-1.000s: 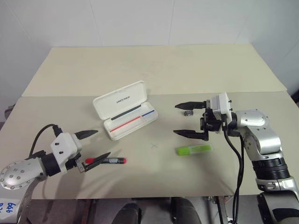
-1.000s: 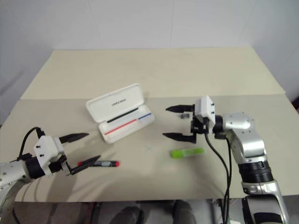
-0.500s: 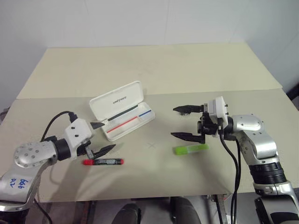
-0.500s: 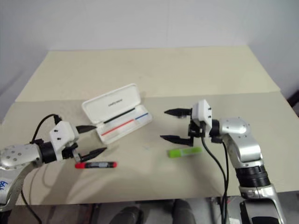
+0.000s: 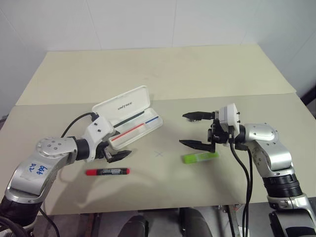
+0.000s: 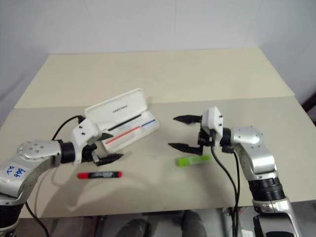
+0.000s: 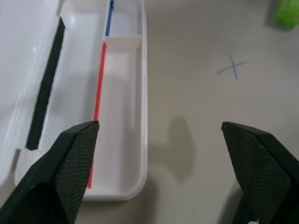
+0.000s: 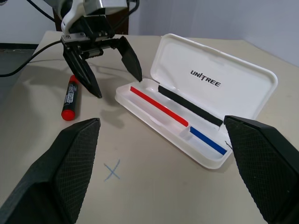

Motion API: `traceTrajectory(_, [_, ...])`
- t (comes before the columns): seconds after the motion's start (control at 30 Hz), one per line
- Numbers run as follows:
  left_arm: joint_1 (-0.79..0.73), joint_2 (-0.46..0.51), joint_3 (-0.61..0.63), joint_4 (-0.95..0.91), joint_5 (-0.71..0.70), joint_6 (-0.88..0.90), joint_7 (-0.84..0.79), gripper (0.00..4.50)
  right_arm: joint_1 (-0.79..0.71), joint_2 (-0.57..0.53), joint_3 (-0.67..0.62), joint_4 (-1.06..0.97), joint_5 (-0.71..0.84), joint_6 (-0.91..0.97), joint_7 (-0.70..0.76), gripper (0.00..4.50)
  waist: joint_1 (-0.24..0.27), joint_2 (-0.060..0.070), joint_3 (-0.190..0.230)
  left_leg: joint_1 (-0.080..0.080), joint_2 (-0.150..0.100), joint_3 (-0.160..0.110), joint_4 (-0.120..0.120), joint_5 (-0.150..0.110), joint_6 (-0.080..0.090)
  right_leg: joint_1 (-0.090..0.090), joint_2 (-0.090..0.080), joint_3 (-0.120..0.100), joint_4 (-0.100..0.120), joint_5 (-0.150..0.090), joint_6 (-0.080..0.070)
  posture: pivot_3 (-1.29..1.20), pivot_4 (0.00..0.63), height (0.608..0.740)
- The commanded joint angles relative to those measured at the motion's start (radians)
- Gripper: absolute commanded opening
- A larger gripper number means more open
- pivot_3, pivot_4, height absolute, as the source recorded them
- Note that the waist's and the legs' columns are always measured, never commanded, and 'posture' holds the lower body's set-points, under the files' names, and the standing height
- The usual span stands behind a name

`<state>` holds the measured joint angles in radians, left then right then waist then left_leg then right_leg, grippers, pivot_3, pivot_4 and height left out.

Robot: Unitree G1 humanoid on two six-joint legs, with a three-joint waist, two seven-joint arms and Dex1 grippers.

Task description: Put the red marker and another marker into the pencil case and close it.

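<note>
The left gripper [image 5: 114,148] hangs low over the worktop [image 5: 163,74] with its two black fingers spread wide and nothing between them, its tips at the near end of the pencil case [image 5: 129,117]. One finger sits over the case's tray edge, the other over bare worktop. The red marker [image 5: 107,172] lies flat just in front of this gripper, nearer the robot, untouched and outside the case.

The right gripper [image 5: 195,130] is also released, fingers wide apart and empty, pointing across toward the case from the right side. Just below and beside its lower finger lies the lime-green highlighter [image 5: 200,157], flat on the worktop and clear of the fingers.

The pencil case stands open, its lid tipped back, with the lettering on the inside of the lid. A red stripe [image 8: 158,106] and a blue stripe [image 8: 208,141] run along its tray. A small blue cross [image 5: 159,153] is drawn on the worktop between the case and the highlighter.
</note>
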<state>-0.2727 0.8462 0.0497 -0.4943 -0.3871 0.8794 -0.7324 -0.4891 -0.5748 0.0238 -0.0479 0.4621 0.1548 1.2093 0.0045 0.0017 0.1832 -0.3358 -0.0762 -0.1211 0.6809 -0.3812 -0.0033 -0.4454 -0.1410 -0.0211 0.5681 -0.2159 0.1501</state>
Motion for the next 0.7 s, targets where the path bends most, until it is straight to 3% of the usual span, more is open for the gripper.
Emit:
traceTrajectory(0.03, [-0.033, 0.009, -0.026, -0.012, 0.010, 0.023, 0.015, 4.46, -0.005, -0.008, -0.013, -0.034, 0.014, -0.008, 0.006, 4.50, 0.000, 0.000, 0.000, 0.000, 0.000, 0.000, 0.000, 0.000, 0.000, 0.000, 0.000, 0.000, 0.000, 0.000, 0.000, 0.00, 0.150, 0.740])
traceTrajectory(0.7, [-0.133, -0.022, -0.175, 0.104, 0.092, 0.037, 0.059, 4.46, -0.011, -0.010, -0.023, -0.054, 0.020, 0.006, -0.013, 4.50, -0.003, 0.000, 0.000, 0.000, 0.000, 0.000, 0.000, 0.000, 0.000, 0.000, 0.000, 0.000, 0.000, 0.000, 0.000, 0.00, 0.150, 0.740])
